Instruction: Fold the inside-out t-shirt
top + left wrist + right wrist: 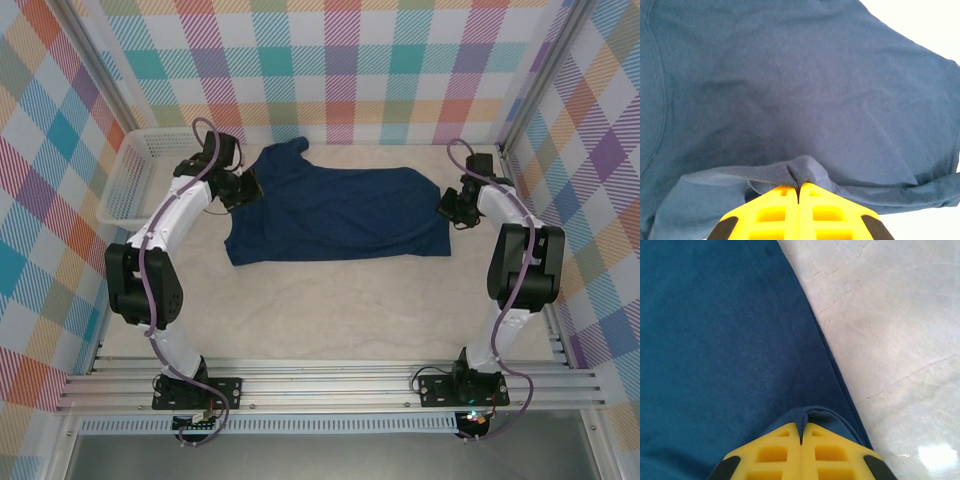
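Top external view: the inside-out t-shirt (335, 215) lies mid-frame on the tabletop (330, 310), its long axis running left-right between the left gripper (245, 188) and right gripper (447, 207), each clamped on a fabric edge at opposite ends.

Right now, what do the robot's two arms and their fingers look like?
The left arm and the right arm have white links, black joint housings and a purple cable along each. The left fingers and right fingers are yellow plastic with hollow square cells and black side patches.
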`<action>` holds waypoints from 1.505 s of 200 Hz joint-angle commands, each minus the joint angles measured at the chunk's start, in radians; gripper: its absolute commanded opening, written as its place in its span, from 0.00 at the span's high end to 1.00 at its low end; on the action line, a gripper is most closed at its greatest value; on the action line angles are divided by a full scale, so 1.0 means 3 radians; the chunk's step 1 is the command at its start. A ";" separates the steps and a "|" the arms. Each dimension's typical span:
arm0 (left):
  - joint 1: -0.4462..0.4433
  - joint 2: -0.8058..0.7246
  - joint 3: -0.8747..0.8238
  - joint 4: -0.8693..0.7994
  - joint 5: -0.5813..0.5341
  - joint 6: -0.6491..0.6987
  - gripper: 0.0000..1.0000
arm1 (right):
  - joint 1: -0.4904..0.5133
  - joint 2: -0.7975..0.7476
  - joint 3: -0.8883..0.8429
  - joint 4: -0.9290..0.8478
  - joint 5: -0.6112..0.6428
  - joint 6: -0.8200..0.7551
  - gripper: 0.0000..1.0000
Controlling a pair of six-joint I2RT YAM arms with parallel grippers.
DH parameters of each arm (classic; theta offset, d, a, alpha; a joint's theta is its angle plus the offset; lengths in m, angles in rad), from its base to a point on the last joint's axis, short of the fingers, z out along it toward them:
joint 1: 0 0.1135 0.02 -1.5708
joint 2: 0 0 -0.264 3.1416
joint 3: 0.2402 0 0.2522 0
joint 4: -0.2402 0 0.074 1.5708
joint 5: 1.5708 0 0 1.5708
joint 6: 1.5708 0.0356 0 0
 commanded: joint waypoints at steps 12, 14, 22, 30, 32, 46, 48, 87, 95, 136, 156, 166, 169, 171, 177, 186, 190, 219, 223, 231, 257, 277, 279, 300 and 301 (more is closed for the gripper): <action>0.0136 0.0216 0.0306 -0.0196 -0.0011 0.0137 1.00 | 0.0043 0.0128 0.0187 -0.0197 0.0225 -0.0174 0.97; 0.0142 0.0225 0.0318 -0.0202 -0.0013 0.0141 1.00 | 0.0043 0.0134 0.0195 -0.0196 0.0232 -0.0175 0.96; 0.0178 0.0259 0.0362 -0.0219 -0.0020 0.0142 1.00 | 0.0039 0.0155 0.0223 -0.0209 0.0264 -0.0191 0.96; 0.0210 0.0287 0.0390 -0.0214 -0.0011 0.0142 1.00 | 0.0047 0.0180 0.0248 -0.0212 0.0274 -0.0209 0.96; 0.0216 0.0294 0.0400 -0.0220 -0.0012 0.0147 1.00 | 0.0045 0.0185 0.0254 -0.0212 0.0272 -0.0212 0.97; 0.0251 0.0322 0.0458 -0.0258 0.0011 0.0170 1.00 | 0.0067 0.0217 0.0295 -0.0207 0.0212 -0.0240 0.97; 0.0253 0.0324 0.0464 -0.0262 0.0011 0.0177 1.00 | 0.0070 0.0221 0.0300 -0.0207 0.0203 -0.0246 0.97; 0.0339 0.0235 0.0496 -0.0313 0.0037 0.0221 1.00 | 0.0117 0.0244 0.0405 -0.0279 0.0283 -0.0328 0.97; 0.0358 0.0200 0.0498 -0.0321 0.0040 0.0224 1.00 | 0.0128 0.0251 0.0440 -0.0297 0.0294 -0.0356 0.97; 0.0386 0.0092 0.0519 -0.0332 0.0067 0.0224 1.00 | 0.0288 0.0313 0.0634 -0.0424 0.0490 -0.0592 0.96; 0.0386 0.0142 0.0528 -0.0334 0.0047 0.0223 1.00 | 0.0330 0.0422 0.0762 -0.0522 0.0569 -0.0611 0.96; 0.0386 0.0178 0.0533 -0.0331 0.0037 0.0219 1.00 | 0.0348 0.0477 0.0814 -0.0553 0.0630 -0.0614 0.96; 0.0386 0.0196 0.0543 -0.0333 0.0033 0.0221 1.00 | 0.0349 0.0489 0.0829 -0.0559 0.0642 -0.0617 0.96; 0.0386 0.0207 0.0546 -0.0337 0.0026 0.0223 1.00 | 0.0349 0.0503 0.0836 -0.0563 0.0648 -0.0612 0.96; 0.0386 0.0232 0.0551 -0.0329 0.0008 0.0214 1.00 | 0.0353 0.0527 0.0852 -0.0567 0.0664 -0.0611 0.95; 0.0386 0.0273 0.0563 -0.0306 -0.0021 0.0206 1.00 | 0.0360 0.0565 0.0876 -0.0541 0.0677 -0.0611 0.95; 0.0384 0.0299 0.0572 -0.0302 -0.0036 0.0203 1.00 | 0.0363 0.0584 0.0884 -0.0529 0.0679 -0.0610 0.95; 0.0391 0.0551 0.0752 -0.0311 -0.0060 0.0206 1.00 | 0.0366 0.0764 0.1039 -0.0536 0.0705 -0.0606 0.95; 0.0389 0.0581 0.0778 -0.0316 -0.0054 0.0202 1.00 | 0.0369 0.0783 0.1058 -0.0544 0.0719 -0.0606 0.95; 0.0390 0.0649 0.0837 -0.0316 -0.0028 0.0202 1.00 | 0.0370 0.0824 0.1099 -0.0545 0.0734 -0.0607 0.95; 0.0394 0.0802 0.1000 -0.0329 -0.0025 0.0193 1.00 | 0.0369 0.0915 0.1202 -0.0544 0.0758 -0.0611 0.95; 0.0402 0.0917 0.1122 -0.0347 -0.0005 0.0192 1.00 | 0.0367 0.0974 0.1291 -0.0567 0.0769 -0.0590 0.94; 0.0399 0.0927 0.1135 -0.0347 -0.0002 0.0195 1.00 | 0.0367 0.0978 0.1299 -0.0566 0.0768 -0.0591 0.94; 0.0401 0.1024 0.1206 -0.0339 0.0074 0.0183 1.00 | 0.0366 0.1046 0.1368 -0.0581 0.0768 -0.0566 0.93; 0.0401 0.1030 0.1207 -0.0338 0.0076 0.0183 1.00 | 0.0366 0.1049 0.1374 -0.0580 0.0768 -0.0566 0.93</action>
